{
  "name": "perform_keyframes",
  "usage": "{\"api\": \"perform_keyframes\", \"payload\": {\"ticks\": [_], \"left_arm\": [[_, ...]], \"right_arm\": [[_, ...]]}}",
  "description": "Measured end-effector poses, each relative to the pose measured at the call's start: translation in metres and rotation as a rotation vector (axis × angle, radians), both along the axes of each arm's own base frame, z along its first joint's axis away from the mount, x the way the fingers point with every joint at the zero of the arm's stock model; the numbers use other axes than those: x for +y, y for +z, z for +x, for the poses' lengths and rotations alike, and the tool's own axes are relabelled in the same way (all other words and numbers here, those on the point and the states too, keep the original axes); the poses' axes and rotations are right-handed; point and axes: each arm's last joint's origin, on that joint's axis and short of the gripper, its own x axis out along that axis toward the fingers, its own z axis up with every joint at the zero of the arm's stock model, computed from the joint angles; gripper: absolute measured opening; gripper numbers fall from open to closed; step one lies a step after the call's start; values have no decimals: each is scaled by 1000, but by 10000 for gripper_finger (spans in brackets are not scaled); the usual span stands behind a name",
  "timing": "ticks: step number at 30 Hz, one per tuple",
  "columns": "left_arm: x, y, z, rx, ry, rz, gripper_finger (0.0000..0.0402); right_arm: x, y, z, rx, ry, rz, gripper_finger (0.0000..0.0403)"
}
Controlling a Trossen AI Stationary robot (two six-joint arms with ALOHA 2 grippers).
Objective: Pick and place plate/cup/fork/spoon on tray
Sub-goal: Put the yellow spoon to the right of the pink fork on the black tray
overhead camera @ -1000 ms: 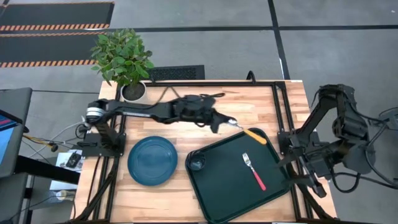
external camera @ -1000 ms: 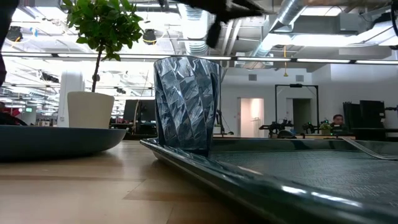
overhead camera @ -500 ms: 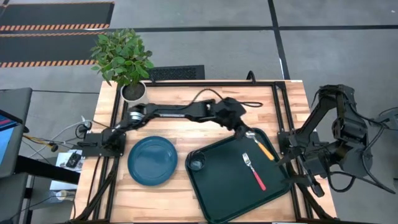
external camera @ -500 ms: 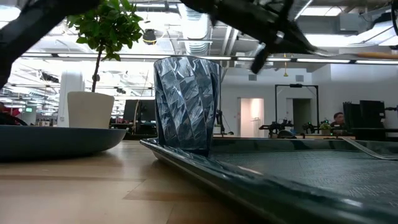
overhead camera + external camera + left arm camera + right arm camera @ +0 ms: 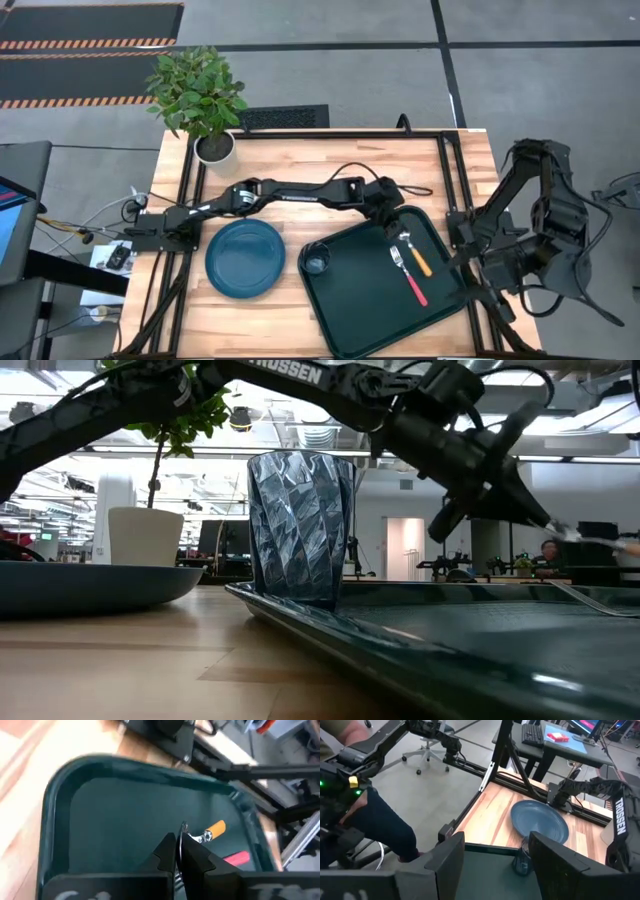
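Left gripper [image 5: 398, 238] is pinched tight on the spoon [image 5: 414, 252], holding it low over the tray [image 5: 350, 305] right beside the fork [image 5: 409, 275] (cup [image 5: 317, 263] is already on the tray). Risk: letting go while it's tilted could knock the fork. Plate [image 5: 245, 258] sits on the table, left of the tray. Right gripper [image 5: 495, 852] waits partly open, empty.
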Motion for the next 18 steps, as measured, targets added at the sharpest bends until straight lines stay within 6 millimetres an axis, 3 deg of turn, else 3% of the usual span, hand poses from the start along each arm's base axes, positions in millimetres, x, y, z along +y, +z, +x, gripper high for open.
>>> {"api": "perform_keyframes", "payload": {"ticks": [14, 18], "left_arm": [[-7, -2, 2, -38, 11, 88, 0], [-5, 12, 5, -100, 7, 89, 0]], "right_arm": [[1, -3, 1, 21, -11, -6, 245], [1, -3, 1, 21, -11, -8, 245]]}}
